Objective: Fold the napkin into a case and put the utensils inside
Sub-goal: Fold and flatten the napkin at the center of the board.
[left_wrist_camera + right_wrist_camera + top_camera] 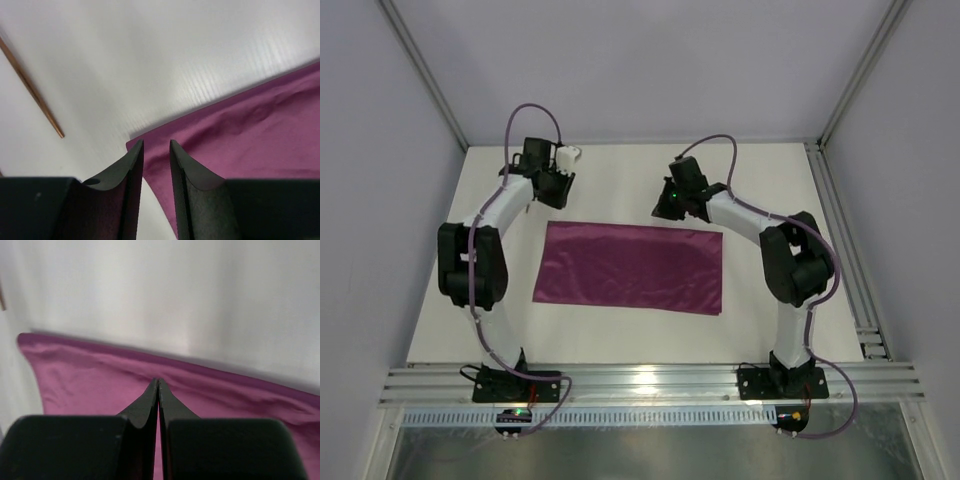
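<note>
While the left arm reaches to the far left of the table (pixel 620 330), one slim brown utensil (pixel 32 90) lies bare on the white surface to the left of the cloth, apart from it; whether it is the fork or the knife cannot be told. The left gripper (pixel 156 144) hangs over the napkin's far left corner, its jaws parted by a narrow gap with nothing between them. The napkin (pixel 630 267) lies flat in the middle of the table as a wide plum-purple rectangle, its long sides running left to right, with faint wrinkles near the far edge. The right gripper (pixel 158 381) sits over the far edge of the napkin near its middle, jaws pressed together tip to tip and clasping nothing that can be seen.
</note>
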